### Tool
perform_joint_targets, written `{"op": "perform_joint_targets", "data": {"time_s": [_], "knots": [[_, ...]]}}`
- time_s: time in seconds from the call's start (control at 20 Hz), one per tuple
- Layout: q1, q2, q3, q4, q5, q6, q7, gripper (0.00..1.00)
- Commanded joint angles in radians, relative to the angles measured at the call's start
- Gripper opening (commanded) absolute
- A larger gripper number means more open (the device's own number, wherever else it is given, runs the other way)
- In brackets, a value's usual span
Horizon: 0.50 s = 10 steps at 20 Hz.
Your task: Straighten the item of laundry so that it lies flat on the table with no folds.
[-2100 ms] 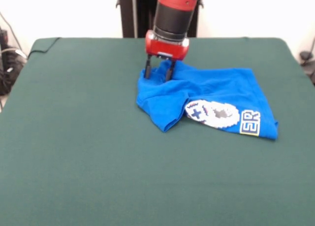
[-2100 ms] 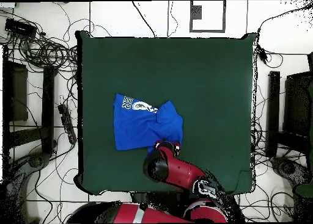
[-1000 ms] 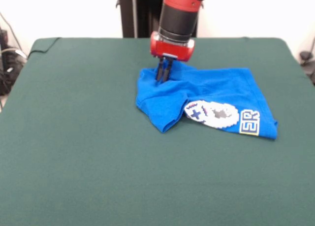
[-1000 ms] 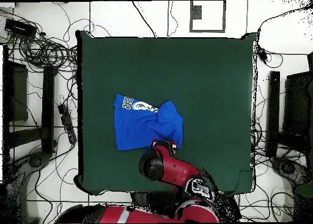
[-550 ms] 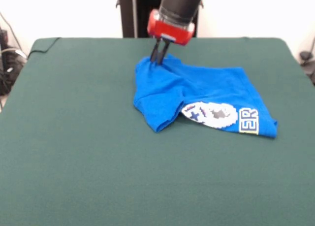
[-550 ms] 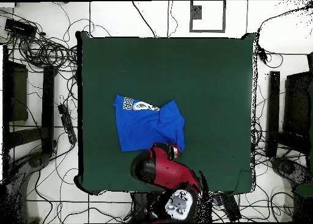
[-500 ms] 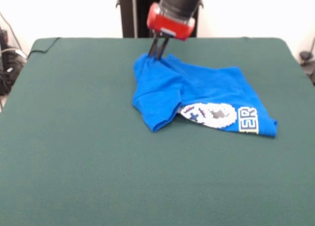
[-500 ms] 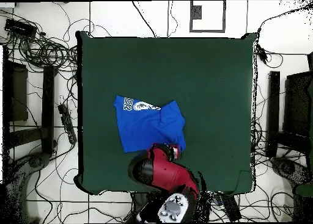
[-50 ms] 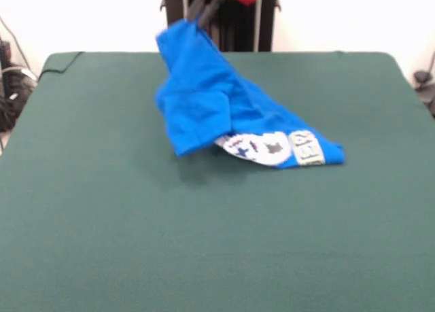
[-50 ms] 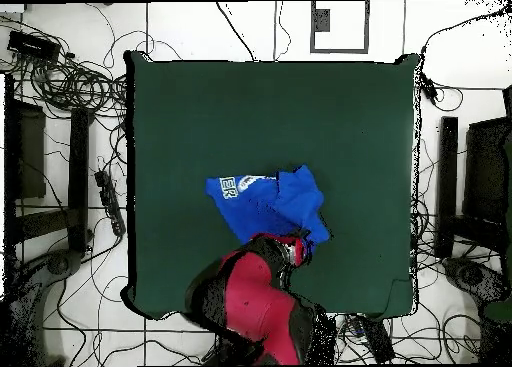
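The item of laundry [image 9: 204,101] is a bright blue T-shirt, and one end of it is lifted off the table [image 9: 102,223]. My gripper [image 9: 195,16] is at the picture's top, shut on the shirt's raised upper edge. From there the cloth hangs down in folds and slopes to the right. Its low end with the white print [image 9: 258,145] and lettering rests on the green felt. In the overhead view the shirt [image 10: 270,205] lies bunched just above the red arm [image 10: 255,293], and the gripper [image 10: 297,246] is at the shirt's lower right edge.
Green table [image 10: 200,113] spreads wide on all sides of the shirt. Tangled cables [image 10: 70,78] lie on the floor left of the table. Dark furniture [image 10: 470,183] stands on its right. The table cover is rumpled at the far left corner [image 9: 61,57].
The gripper closed on the shirt's far edge, then rose and swung left in the front view. The shirt came up with it and its printed end slid left along the table.
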Motion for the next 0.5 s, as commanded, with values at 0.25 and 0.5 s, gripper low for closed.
{"op": "perform_joint_targets", "data": {"time_s": [0.25, 0.5], "knots": [[0.102, 0.056, -0.223, -0.082, 0.077, 0.048, 0.205, 0.0], [0.101, 0.044, -0.255, -0.106, 0.057, 0.075, 0.181, 0.0]]}}
